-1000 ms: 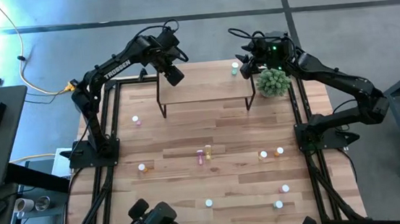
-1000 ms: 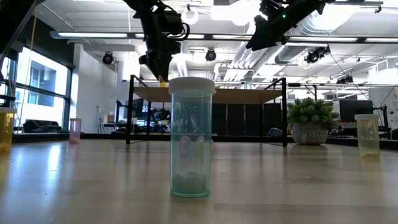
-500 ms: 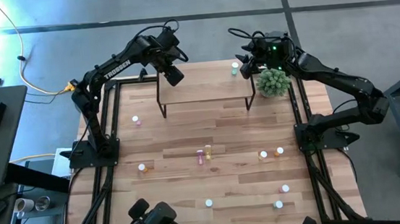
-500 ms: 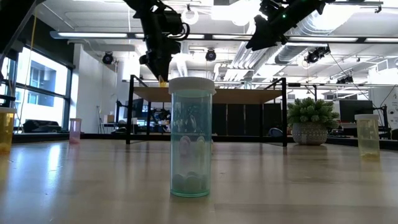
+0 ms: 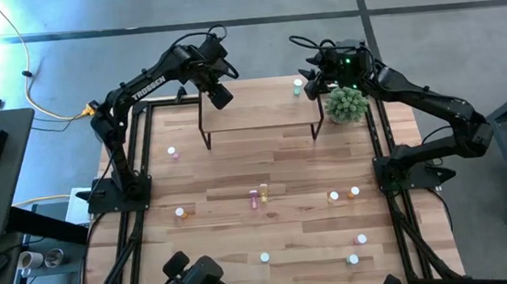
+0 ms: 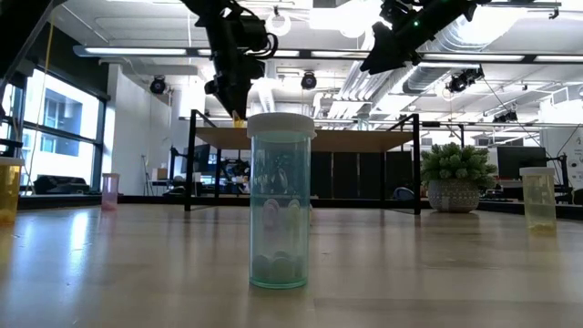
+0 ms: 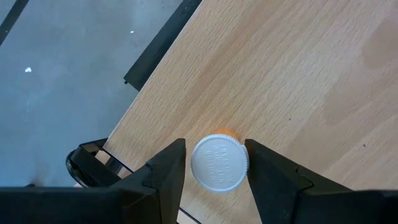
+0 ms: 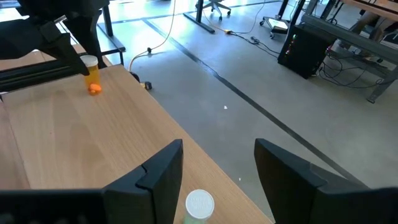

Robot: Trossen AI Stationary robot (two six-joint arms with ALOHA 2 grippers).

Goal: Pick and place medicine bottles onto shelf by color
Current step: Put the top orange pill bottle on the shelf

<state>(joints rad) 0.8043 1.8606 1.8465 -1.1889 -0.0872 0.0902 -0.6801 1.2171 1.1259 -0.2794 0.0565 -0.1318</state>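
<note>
An orange medicine bottle point(image 7: 219, 163) with a white cap stands on the light-wood shelf point(image 5: 260, 114) near its far left corner. My left gripper point(image 5: 219, 96) is shut on it from above. A green bottle point(image 5: 298, 85) stands at the shelf's far right corner. My right gripper point(image 8: 217, 149) hangs open just above it, both fingers higher than its white cap point(image 8: 199, 204), touching nothing. Several more bottles stand or lie on the table, among them a green one point(image 6: 281, 200) close to the low camera. My left gripper pinches the orange bottle's white cap point(image 7: 239, 163) between its two fingers. The fingers slant steeply down from above. The bottle is upright, and its base point(image 8: 94, 89) appears to rest on the shelf's board.
A small potted plant point(image 5: 346, 104) stands just right of the shelf, under my right arm. Loose bottles dot the table's middle and near right part, such as a pink one point(image 5: 172, 152) and a lying pair point(image 5: 258, 195). Black frame rails point(image 5: 144, 151) run along both table sides.
</note>
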